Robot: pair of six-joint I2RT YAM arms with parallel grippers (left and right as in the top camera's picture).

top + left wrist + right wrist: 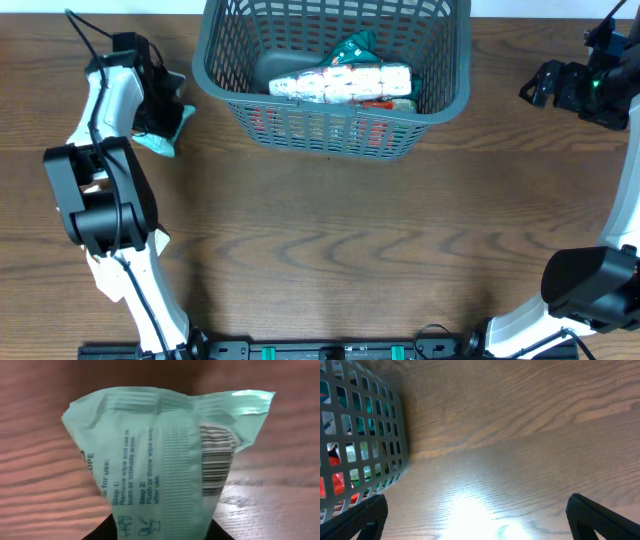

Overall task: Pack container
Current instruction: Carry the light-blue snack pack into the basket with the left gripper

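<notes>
The dark grey slotted container (335, 132) stands at the back middle of the table, holding a white patterned packet (345, 82) and other packets. My left gripper (160, 105) is shut on a pale green wipes packet (165, 135), left of the container; the packet fills the left wrist view (165, 455), just above the table. My right gripper (475, 520) is open and empty, far right of the container (360, 445), whose lattice side shows at the left of the right wrist view.
Red and green packets show through the container's slots (335, 480). The wooden table (330, 250) spreads in front of the container. The arm bases stand at the front left and front right.
</notes>
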